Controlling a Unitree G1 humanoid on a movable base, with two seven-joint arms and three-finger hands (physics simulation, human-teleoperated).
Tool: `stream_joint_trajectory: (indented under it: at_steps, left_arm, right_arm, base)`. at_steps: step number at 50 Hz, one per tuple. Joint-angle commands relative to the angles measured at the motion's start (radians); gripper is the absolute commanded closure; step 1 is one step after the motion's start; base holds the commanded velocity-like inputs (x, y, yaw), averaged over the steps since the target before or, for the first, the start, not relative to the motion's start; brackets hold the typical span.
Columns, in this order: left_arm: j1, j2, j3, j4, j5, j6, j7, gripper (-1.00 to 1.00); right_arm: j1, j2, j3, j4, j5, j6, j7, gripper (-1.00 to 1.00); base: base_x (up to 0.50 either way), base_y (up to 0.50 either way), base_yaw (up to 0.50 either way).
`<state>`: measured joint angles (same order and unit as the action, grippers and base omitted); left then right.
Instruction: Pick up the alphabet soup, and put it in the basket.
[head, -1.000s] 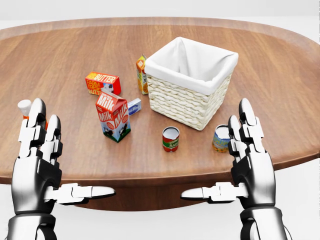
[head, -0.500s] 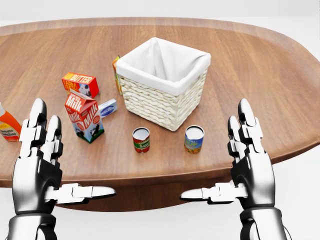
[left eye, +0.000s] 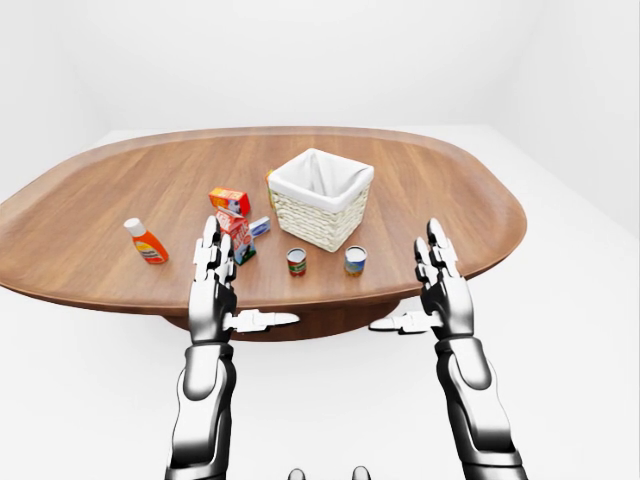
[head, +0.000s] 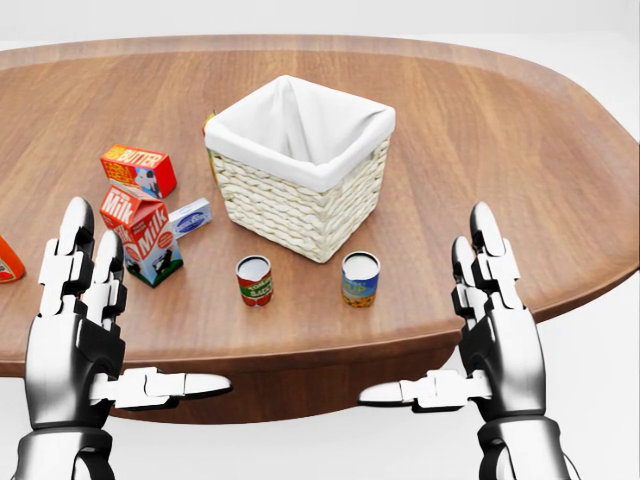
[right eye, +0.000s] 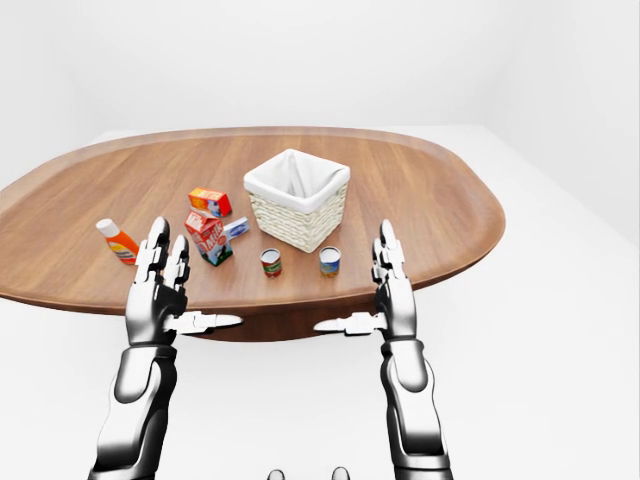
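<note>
Beside woven basket (head: 300, 190), cylindrical alphabet soup (head: 360, 279)

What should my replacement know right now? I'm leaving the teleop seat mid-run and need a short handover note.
Left robot hand: open, empty, raised at the near table edge.
Right robot hand: open, empty, likewise raised.
Two cans stand on the table just below the basket in the head view: a red-labelled can on the left and a blue-and-yellow one on the right. Labels are too small to read; check which is the alphabet soup.
Done: nothing grasped; the basket looks empty.
Left: reach, grasp the soup, drop it in the basket.
</note>
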<state>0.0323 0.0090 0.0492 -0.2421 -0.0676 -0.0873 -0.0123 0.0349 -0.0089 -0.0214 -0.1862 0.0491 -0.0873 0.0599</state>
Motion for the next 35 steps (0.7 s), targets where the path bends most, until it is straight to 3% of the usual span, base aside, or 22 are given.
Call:
stream_joint_trajectory:
  at_steps: [1, 16, 35]
  left_arm:
    - [0.000, 0.000, 0.000, -0.003, 0.000, 0.000, 0.002, -1.00]
    - [-0.003, 0.001, 0.001, 0.009, 0.000, 0.000, 0.003, -1.00]
    - [0.001, 0.001, 0.001, 0.001, -0.001, 0.000, 0.000, -1.00]
  right_arm:
    - [0.002, 0.000, 0.002, 0.002, -0.011, 0.000, 0.003, -1.00]
    - [0.002, 0.000, 0.003, -0.005, -0.027, 0.000, -0.004, -1.00]
    - [0.005, 0.000, 0.004, -0.011, -0.032, 0.000, -0.004, -1.00]
  base:
    - [0.00, -0.04, 0.00]
    - [0.04, 0.00, 0.00]
    - [0.38, 0.00, 0.00]
